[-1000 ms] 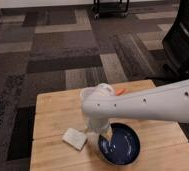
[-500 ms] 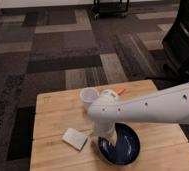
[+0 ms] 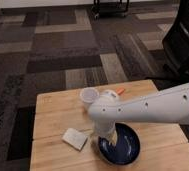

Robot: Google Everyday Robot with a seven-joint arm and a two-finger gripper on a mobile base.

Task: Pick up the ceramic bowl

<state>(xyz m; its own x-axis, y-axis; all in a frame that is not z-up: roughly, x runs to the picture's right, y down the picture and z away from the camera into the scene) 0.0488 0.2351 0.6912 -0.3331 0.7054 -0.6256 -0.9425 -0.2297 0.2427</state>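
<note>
Ceramic bowl (image 3: 124, 146), dark navy and glossy, sits on the near right part of the wooden bench (image 3: 53, 116), close to its front edge. The hand (image 3: 109, 139) is above the ceramic bowl's left rim, below the white arm (image 3: 153, 107) that reaches in from the right. It is not holding the rim, but how wide it is open I cannot tell. Just left of the bowl lies 1 pale square pad (image 3: 75, 138), apart from it. Farther back stands 1 small white cup (image 3: 89, 95), with a small orange item (image 3: 120, 91) near it. Beyond the bench lie patchwork carpet (image 3: 63, 50), a dark office chair (image 3: 185, 40) on the right and a black cart (image 3: 110, 7) farthest off.
</note>
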